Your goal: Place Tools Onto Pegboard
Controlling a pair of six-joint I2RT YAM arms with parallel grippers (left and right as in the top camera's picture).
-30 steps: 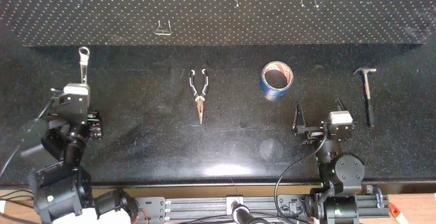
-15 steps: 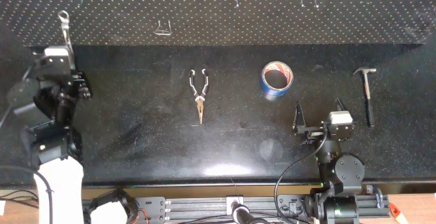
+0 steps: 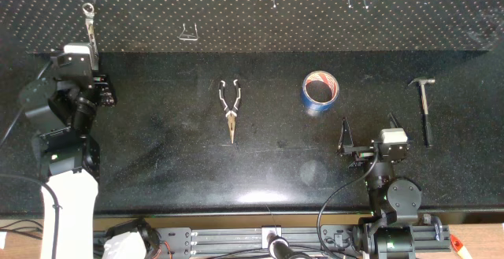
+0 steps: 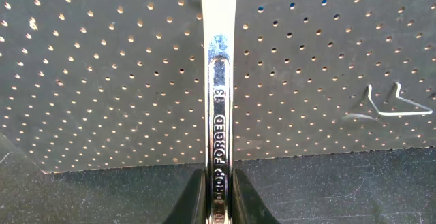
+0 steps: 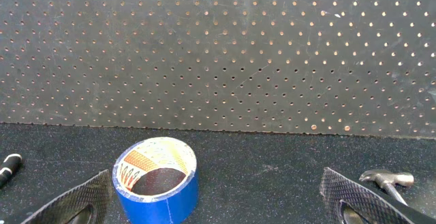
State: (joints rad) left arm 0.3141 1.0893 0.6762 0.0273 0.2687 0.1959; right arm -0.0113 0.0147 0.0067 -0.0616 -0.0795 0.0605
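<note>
Lying on the table are one pliers, one tape roll, one hammer.

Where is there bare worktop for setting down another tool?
Widest bare patch: between the left gripper and the pliers; smaller one between pliers and tape roll. Tape roll, right gripper and hammer crowd the right.
</note>
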